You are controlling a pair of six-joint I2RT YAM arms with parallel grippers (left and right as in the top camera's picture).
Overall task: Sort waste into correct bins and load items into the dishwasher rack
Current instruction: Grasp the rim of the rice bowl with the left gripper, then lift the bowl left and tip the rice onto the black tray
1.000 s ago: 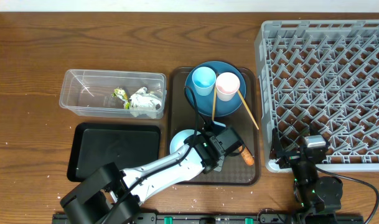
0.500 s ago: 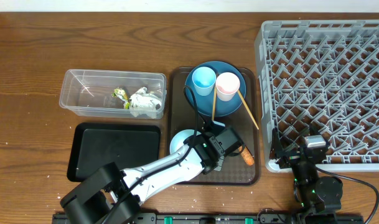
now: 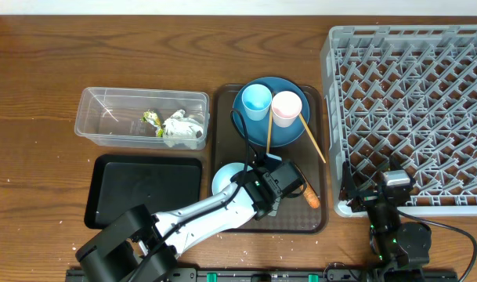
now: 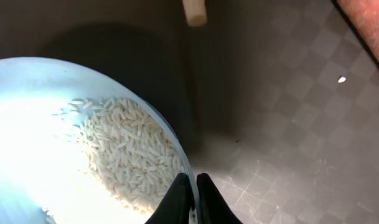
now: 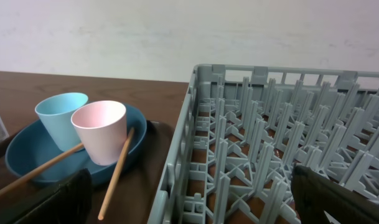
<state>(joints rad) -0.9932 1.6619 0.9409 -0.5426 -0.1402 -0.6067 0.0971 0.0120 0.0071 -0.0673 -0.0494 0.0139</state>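
left gripper [image 4: 190, 185] is pinched tight on the right rim of the bowl [image 4: 58, 149], a finger either side of the wall; rim grip since the bowl looks too wide to span. bowl sits at the front left of the brown tray [image 4: 289, 124] with rice [image 4: 130, 149] in it. my read: rice gets tipped into a bin before the bowl goes to the rack [image 3: 410, 102], and the black tray [image 3: 144, 196] is just beside it. risk: thin pinch, bowl may swing and spill

clear tub [image 3: 105, 117] holds the paper [image 3: 179, 125] and wrapper [image 3: 150, 119]. carrot [image 3: 312, 197] lies on the brown tray, right of the arm. plate [image 3: 293, 129] carries the blue cup [image 3: 256, 99], pink cup [image 3: 286, 107] and chopsticks [image 3: 312, 139], not yet loaded

right gripper [image 3: 395, 182] is spread wide and empty, parked at the rack's near corner, out of the way
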